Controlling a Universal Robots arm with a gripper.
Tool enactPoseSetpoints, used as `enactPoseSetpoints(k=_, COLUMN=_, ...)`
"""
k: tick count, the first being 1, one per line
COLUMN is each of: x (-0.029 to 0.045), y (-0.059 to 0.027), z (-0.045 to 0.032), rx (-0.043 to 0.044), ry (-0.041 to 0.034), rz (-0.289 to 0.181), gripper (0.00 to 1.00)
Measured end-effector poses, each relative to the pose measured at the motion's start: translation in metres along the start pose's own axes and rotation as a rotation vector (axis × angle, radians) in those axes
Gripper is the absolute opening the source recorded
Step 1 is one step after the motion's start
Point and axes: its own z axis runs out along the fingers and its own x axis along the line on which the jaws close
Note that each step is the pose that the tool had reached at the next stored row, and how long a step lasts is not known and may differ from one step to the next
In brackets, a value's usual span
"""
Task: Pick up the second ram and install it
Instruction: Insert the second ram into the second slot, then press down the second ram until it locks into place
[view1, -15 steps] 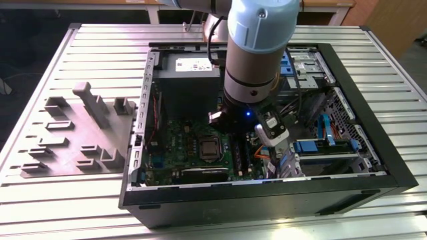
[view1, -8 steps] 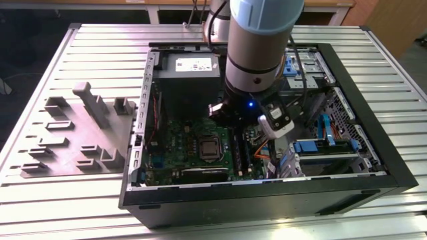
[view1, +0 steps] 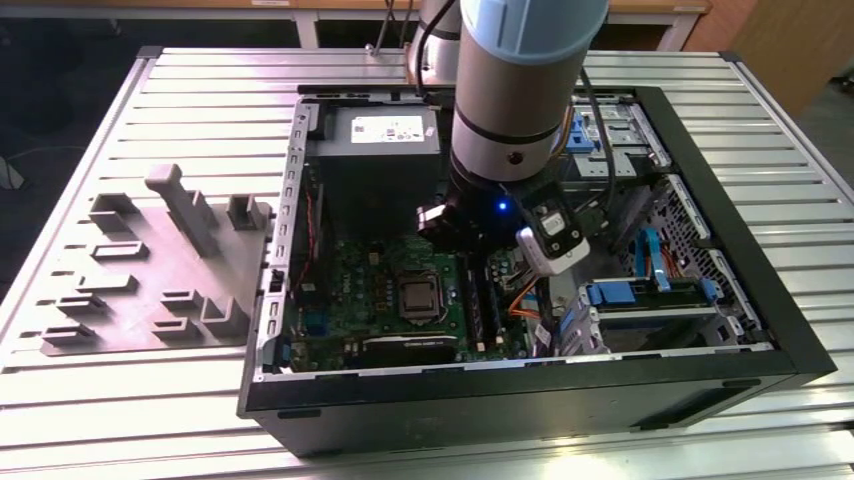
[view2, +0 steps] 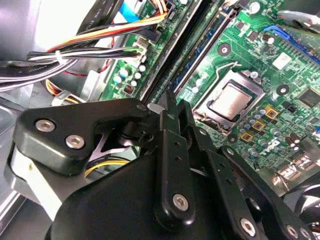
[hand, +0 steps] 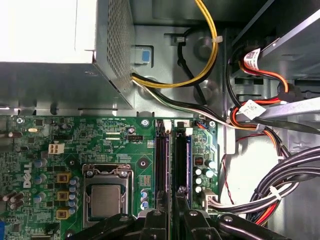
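Observation:
My gripper reaches down inside the open computer case, over the green motherboard. In both wrist views its black fingers stand close together above the long black slots. The second ram, a thin blue-green strip seen almost edge-on, runs along the slot beside the processor socket and passes between the fingertips. The gripper is not yet shut on it. In the second wrist view the gripper tips point down at the slots, and the black linkage hides the ram's near end.
The grey power supply sits just beyond the slots' far end. Bundled cables and yellow wires crowd the side away from the socket. A drive cage with blue latches fills the case's right in the exterior view. A grey fixture plate lies outside.

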Motion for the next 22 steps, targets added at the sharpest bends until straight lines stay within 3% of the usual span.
enactPoseSetpoints(k=4, x=0.0, y=0.0, z=-0.0005, rx=0.0, ry=0.0, rz=0.0, gripper=0.1)
enactPoseSetpoints(k=22, x=-0.0001, y=0.0003, z=-0.0045, rx=0.0001, ry=0.0, rz=0.0, gripper=0.1)
